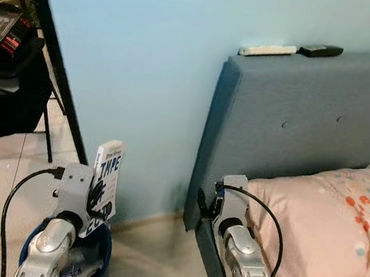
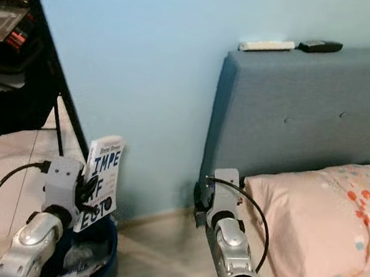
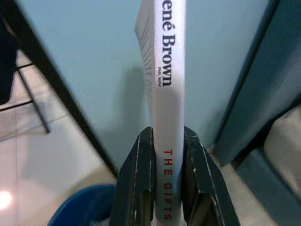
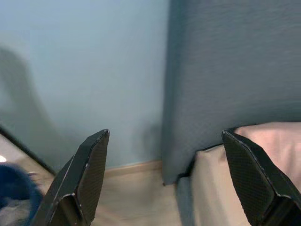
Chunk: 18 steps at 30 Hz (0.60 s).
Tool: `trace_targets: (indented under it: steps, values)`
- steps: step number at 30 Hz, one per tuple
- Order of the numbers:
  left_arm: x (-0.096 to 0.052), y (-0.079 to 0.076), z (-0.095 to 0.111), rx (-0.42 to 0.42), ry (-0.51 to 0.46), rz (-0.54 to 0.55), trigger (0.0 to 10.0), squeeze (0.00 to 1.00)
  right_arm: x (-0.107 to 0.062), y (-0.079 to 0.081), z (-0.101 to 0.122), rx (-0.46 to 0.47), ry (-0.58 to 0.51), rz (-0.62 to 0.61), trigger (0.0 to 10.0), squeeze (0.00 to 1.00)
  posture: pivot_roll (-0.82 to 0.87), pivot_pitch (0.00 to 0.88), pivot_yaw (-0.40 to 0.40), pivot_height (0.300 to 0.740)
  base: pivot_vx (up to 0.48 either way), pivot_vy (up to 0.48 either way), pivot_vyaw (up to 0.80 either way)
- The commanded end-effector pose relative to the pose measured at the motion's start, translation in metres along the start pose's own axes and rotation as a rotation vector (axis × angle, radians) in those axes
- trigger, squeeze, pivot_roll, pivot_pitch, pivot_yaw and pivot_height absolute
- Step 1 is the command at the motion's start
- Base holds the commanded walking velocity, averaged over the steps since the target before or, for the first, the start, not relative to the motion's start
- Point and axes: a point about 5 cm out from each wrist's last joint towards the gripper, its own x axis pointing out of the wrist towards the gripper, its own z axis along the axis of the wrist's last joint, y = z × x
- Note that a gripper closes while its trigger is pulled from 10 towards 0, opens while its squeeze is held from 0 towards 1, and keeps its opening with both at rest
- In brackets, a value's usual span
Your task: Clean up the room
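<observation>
My left gripper (image 1: 99, 192) is shut on a white book (image 1: 105, 186) with blue lettering, held upright just above a blue bin (image 1: 102, 259) on the floor at the lower left. In the left wrist view both black fingers (image 3: 138, 188) clamp the book's spine (image 3: 168, 94), with the bin's rim (image 3: 82, 207) below. My right gripper (image 4: 164, 141) is open and holds nothing; it hangs by the corner of the grey-blue headboard (image 1: 301, 133), beside the pink pillow (image 1: 324, 218).
The light blue wall (image 1: 148, 58) stands close ahead. A white remote (image 1: 267, 50) and a dark remote (image 1: 321, 50) lie on top of the headboard. A black chair and stand (image 1: 9, 74) are at the far left. The bin holds some items.
</observation>
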Motion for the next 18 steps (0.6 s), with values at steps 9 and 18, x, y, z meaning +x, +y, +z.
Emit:
trace_targets:
  steps: [9, 18]
  values:
    - [-0.0036, 0.0058, -0.0016, -0.003, -0.002, 0.016, 10.0, 0.0, 0.0001, 0.0058, -0.0015, 0.022, 0.006, 0.015, 10.0, 0.0, 0.05, 0.102, 0.01, 0.74, 0.377, 0.0, -0.05]
    - [-0.0044, 0.0058, -0.0018, -0.003, -0.001, 0.014, 10.0, 0.0, -0.0006, 0.0053, -0.0026, 0.006, 0.01, 0.013, 10.0, 0.0, 0.05, 0.102, 0.009, 0.74, 0.377, 0.0, -0.49]
